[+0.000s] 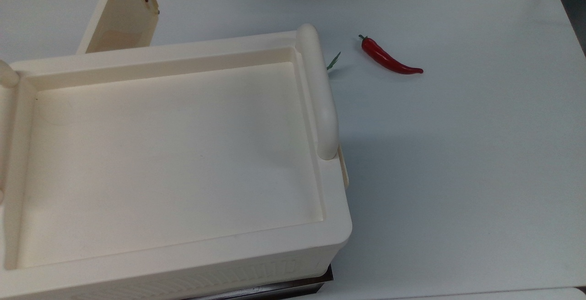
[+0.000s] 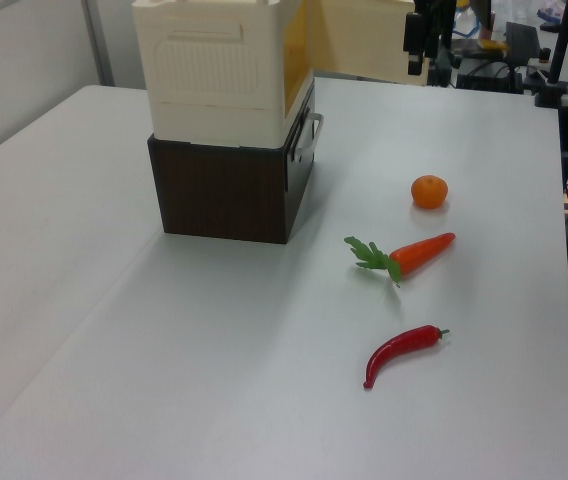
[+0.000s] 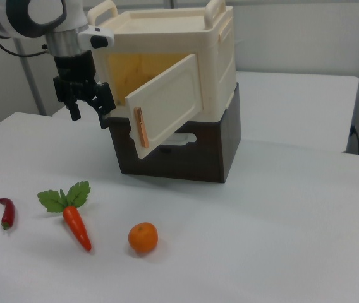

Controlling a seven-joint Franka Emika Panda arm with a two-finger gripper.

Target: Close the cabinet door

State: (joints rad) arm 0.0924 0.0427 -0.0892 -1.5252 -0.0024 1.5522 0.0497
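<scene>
Right view shows the cabinet door (image 3: 167, 104) swung half open just beside the fingers (image 3: 86, 105), which seem parted and empty; being light, stiff plastic on the cabinet (image 3: 186, 57), it probably wants a push near its latch edge.

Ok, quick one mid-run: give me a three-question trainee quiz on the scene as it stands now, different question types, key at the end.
1. True or false: the cream plastic cabinet door is fully shut against the large cream plastic cabinet.
2. Multiple choice: in the right view, the black two-finger gripper is (A) at the door's left, near its free edge, (B) on the cabinet top, (C) by the round orange fruit.
3. Fill in: in the right view, the orange carrot with green leaves lies between the fruit and the glossy red ____.

Key: 1 false; 2 A; 3 chilli pepper.
</scene>
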